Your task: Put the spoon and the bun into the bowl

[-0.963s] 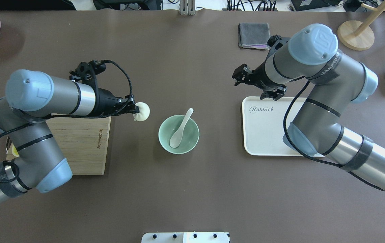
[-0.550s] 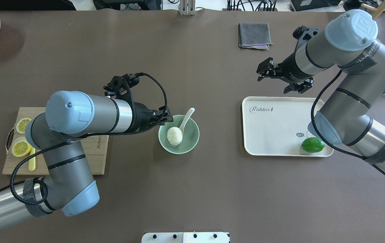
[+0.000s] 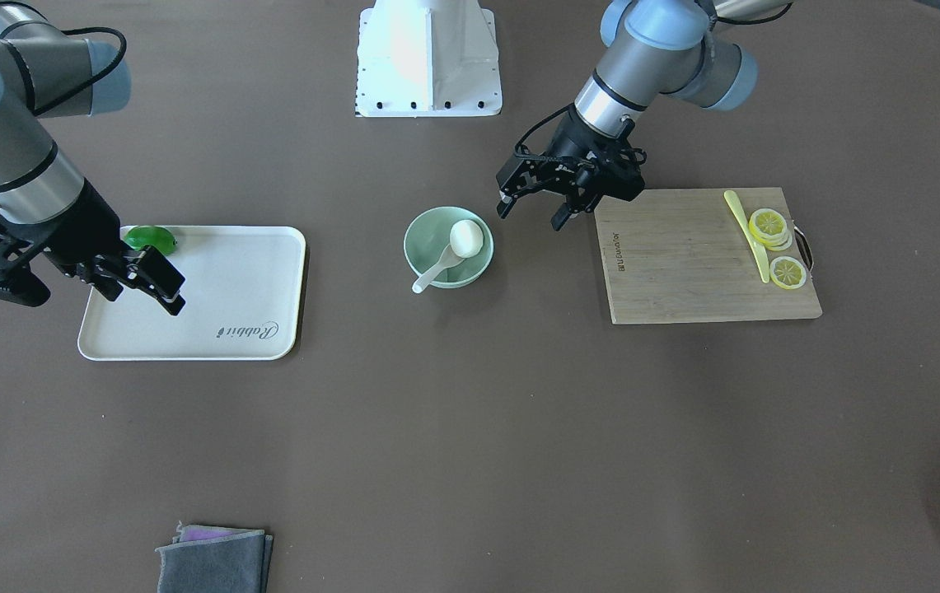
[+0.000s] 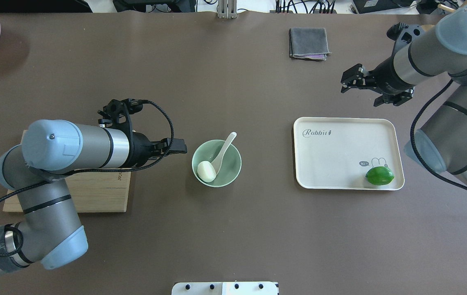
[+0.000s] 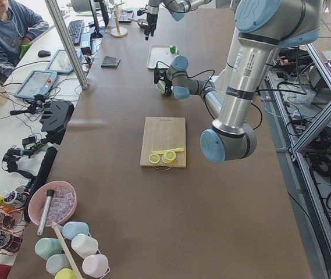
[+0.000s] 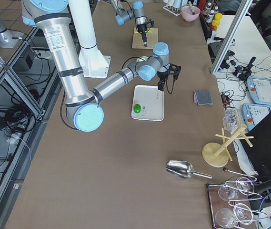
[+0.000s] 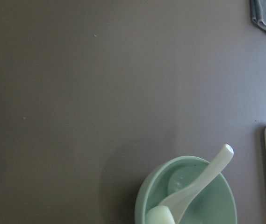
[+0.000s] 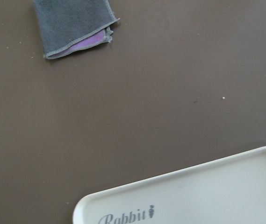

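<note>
Bun (image 4: 206, 171): lying loose in the bowl (image 4: 230, 169), on its left side, against the scoop of the spoon (image 4: 224, 150), whose handle leans out over the far rim. A second ago I carried the bun in my left gripper (image 4: 181, 147), short of the bowl, with only the spoon inside. Left gripper: released, jaws apart and empty, drawn back just beside the bowl's left rim toward the cutting board (image 4: 94, 192). Right gripper (image 4: 359, 96): jaws spread, holding nothing, now moved farther right along the tray (image 4: 339, 155); earlier it hung near the tray's far left corner. Lime (image 4: 380, 175): on the tray's near right corner, previously hidden under my right arm. Status, as I judge it: both items in the bowl, task met; only retreat remains.
</note>
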`<state>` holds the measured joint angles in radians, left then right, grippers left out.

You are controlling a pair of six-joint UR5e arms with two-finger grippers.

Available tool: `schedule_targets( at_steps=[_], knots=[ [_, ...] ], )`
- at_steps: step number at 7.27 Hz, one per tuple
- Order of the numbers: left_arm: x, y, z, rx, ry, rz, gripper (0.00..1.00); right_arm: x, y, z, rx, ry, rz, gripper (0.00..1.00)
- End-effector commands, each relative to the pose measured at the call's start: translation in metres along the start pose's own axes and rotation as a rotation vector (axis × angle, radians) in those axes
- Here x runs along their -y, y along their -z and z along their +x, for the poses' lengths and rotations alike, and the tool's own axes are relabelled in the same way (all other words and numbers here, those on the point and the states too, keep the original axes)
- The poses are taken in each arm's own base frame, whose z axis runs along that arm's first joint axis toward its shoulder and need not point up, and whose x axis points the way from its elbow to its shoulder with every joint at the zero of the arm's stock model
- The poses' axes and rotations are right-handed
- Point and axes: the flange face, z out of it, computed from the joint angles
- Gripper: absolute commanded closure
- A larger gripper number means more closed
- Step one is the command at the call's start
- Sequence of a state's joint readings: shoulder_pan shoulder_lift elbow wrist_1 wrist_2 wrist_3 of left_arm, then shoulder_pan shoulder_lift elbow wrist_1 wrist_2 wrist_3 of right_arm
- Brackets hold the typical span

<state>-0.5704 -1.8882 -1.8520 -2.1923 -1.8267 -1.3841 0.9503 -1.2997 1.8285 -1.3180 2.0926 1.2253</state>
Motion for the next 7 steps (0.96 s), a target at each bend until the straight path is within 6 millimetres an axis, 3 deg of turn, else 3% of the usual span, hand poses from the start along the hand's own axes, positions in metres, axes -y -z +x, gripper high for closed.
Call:
schedule_targets(
  at_steps=[1,3,5,6,7],
  knots=[
    [0.083,0.075,-0.125,0.105,-0.099,-0.06,0.02,0.016,0.015,0.081,-0.047,0.153,-0.011,0.0],
    [0.13,0.165,-0.28,0.203,-0.308,-0.08,0.02,0.051,0.059,0.177,-0.03,0.261,-0.044,0.0],
    [0.162,0.207,-0.412,0.309,-0.444,-0.104,0.02,0.057,0.096,0.287,-0.079,0.326,-0.01,0.0],
    [0.174,0.232,-0.456,0.32,-0.434,-0.098,0.02,0.06,0.102,0.329,-0.105,0.365,-0.015,0.0],
    [0.178,0.247,-0.482,0.319,-0.428,-0.103,0.02,0.065,0.102,0.353,-0.106,0.388,-0.041,0.0]
  ],
)
